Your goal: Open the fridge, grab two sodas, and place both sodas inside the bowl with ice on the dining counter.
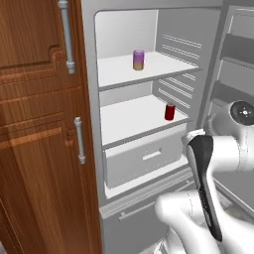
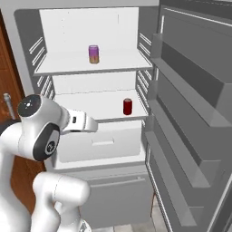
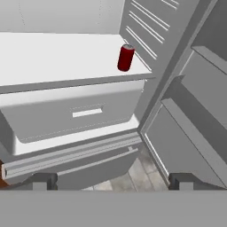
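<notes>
The fridge (image 2: 27, 54) stood open, its door (image 2: 195, 118) swung wide to the right with its grey shelf bins turned toward the interior. Inside, the purple can (image 1: 138, 59) (purple above, orange-brown below) stood upright on the upper white shelf (image 1: 149, 69), roughly at its middle and set back from the front edge. The red can (image 1: 169, 111) stood upright on the lower shelf (image 1: 134, 119), near the front right corner and close to the ribbed side wall; in the hand view it appeared tilted (image 3: 126, 58), since that camera was rolled. The two cans were well apart, one shelf above the other. Beneath the lower shelf sat a closed white drawer (image 3: 75, 115) with a recessed pull, and below that a grey freezer drawer (image 2: 118, 192) with a bar handle.

The fingers (image 3: 44, 181) were spread wide and gripped nothing, hovering outside the fridge, at about the height of the lower shelf, well apart from both cans. To the left of the fridge stood the brown wooden cabinet (image 1: 39, 149) with its steel handles.
</notes>
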Robot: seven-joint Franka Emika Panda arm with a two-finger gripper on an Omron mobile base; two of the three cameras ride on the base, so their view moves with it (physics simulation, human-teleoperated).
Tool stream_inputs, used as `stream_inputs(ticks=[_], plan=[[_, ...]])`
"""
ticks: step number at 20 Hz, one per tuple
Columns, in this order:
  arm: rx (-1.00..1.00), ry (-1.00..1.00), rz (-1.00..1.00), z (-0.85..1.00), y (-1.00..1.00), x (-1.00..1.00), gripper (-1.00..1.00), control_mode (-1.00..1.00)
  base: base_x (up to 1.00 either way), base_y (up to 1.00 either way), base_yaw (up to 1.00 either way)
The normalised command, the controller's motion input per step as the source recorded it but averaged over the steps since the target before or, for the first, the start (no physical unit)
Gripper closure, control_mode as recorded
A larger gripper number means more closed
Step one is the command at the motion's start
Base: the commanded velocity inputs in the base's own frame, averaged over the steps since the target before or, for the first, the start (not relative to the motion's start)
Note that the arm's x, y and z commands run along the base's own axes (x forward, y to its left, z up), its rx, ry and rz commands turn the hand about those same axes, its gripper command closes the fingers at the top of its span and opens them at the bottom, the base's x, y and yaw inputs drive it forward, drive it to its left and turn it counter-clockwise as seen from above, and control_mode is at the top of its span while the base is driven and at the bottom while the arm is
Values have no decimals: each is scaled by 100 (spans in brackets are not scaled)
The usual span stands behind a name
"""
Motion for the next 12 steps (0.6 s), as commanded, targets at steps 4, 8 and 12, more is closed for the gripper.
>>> stream_inputs(ticks=[4, 8, 12], plan=[[0, 0, 0, 0, 0, 0, -100, 100, 54, -9, 0], [1, -7, 0, -8, -3, 27, -100, -100, 31, 0, 0], [3, -22, 0, -16, -8, 52, -100, -100, 0, 0, 0]])
